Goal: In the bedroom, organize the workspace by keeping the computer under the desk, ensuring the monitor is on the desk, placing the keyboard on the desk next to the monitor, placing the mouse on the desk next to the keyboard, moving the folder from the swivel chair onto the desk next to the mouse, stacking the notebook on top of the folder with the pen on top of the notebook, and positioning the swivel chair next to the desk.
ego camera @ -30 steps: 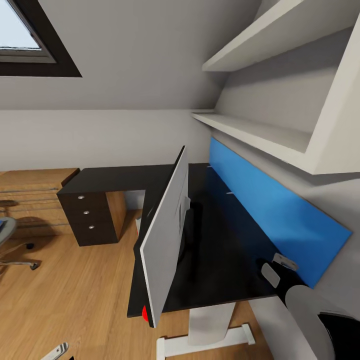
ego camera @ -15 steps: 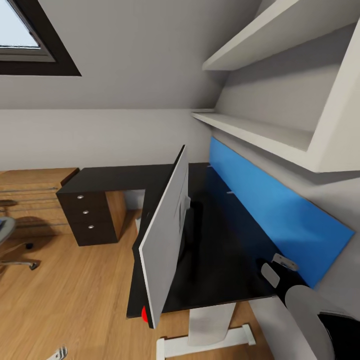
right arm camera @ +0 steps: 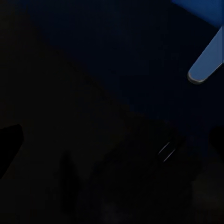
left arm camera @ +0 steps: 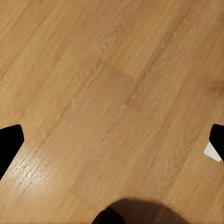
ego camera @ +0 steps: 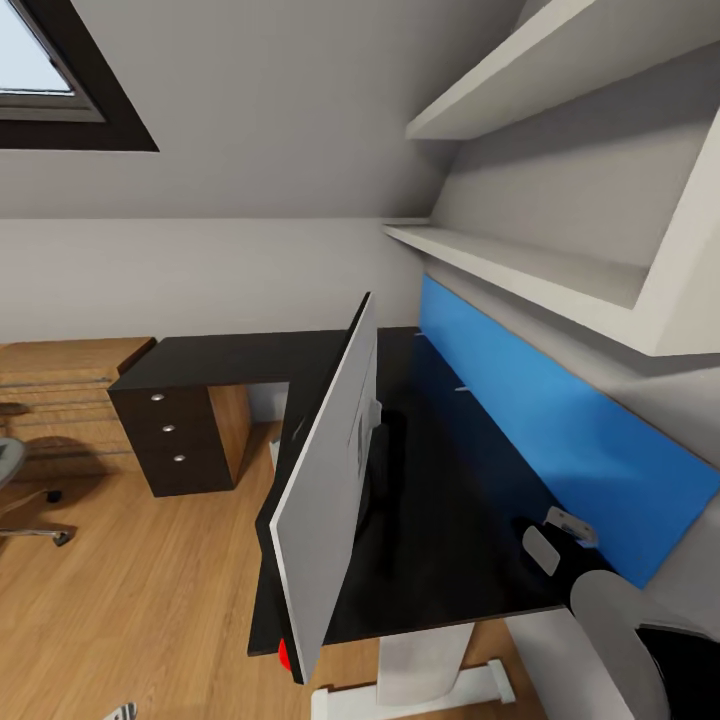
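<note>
From my head camera I see the monitor [ego camera: 328, 480] standing edge-on on the black L-shaped desk [ego camera: 450, 500], grey back toward me. A blue panel [ego camera: 540, 440] runs along the wall behind it. The swivel chair [ego camera: 20, 490] sits on the wood floor [ego camera: 130, 600], well apart from the desk. My right gripper [ego camera: 548, 535] hovers over the desk; jaws unclear. My left jaws are spread wide above the floor.

I am looking over a wood plank floor [ego camera: 150, 590] running under pale walls. White shelves [ego camera: 520, 265] are hanging above a bright blue wall panel [ego camera: 560, 440]. A dark-framed window [ego camera: 60, 90] is sitting up by the sloped ceiling, and a light wooden cabinet [ego camera: 60, 385] is standing against the far wall.
</note>
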